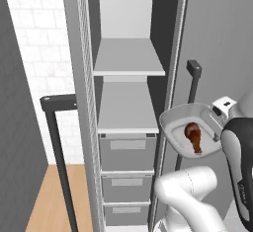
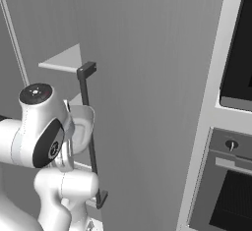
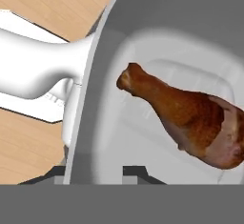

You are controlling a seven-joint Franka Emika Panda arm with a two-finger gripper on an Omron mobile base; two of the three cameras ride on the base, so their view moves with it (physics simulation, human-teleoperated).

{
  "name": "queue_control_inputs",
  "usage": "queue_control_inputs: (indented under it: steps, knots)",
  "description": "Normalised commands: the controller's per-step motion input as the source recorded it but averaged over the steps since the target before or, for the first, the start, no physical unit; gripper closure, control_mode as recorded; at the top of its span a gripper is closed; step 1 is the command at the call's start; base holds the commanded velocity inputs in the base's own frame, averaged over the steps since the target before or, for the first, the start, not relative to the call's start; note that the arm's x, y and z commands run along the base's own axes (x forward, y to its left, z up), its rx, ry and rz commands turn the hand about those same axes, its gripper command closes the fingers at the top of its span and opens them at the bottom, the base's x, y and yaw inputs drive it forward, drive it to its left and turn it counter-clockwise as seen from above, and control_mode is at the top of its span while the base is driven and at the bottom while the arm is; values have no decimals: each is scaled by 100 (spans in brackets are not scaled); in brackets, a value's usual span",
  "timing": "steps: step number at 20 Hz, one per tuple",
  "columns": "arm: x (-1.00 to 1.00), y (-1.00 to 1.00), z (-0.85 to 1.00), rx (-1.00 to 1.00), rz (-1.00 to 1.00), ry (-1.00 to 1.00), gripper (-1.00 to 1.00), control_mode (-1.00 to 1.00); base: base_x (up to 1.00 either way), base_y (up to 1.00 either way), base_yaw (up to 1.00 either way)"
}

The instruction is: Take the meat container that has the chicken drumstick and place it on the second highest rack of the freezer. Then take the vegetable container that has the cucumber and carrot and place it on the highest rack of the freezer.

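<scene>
Meat container (image 1: pixel 175 120) with chicken drumstick (image 1: pixel 193 135)

Matt grey container (image 3: pixel 143 42), seemingly plastic, holds a glossy brown drumstick (image 3: pixel 186 111); wood-grain floor (image 1: pixel 52 196) below.

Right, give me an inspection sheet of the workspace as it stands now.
Surface: freezer open, top shelf and second shelf bare; three drawers below.
Job's things: meat container with chicken drumstick up in the air beside the freezer, level with the second shelf, not yet on it.
Clutter: nothing seen.
Tool: tool at the container's rim, a tip on each side; grip unclear.
Cables: nothing seen.
Surroundings: freezer door handle, oven, wooden floor.
</scene>
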Motion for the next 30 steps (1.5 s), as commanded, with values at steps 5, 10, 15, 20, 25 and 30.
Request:
queue_control_inputs:
  steps: [5,10,15,20,25,30]
  knots:
    - [-18,21,25,0,6,-20,100,-100,0,0,0]
    - [-57,26,10,0,9,-25,100,-100,0,0,0]
    - [-7,47,3,-3,1,-15,100,-100,0,0,0]
    - [75,92,0,-14,-16,5,100,-100,0,0,0]
    - [93,53,0,-7,-17,2,100,-100,0,0,0]
    - [86,-15,0,7,-1,0,100,-100,0,0,0]
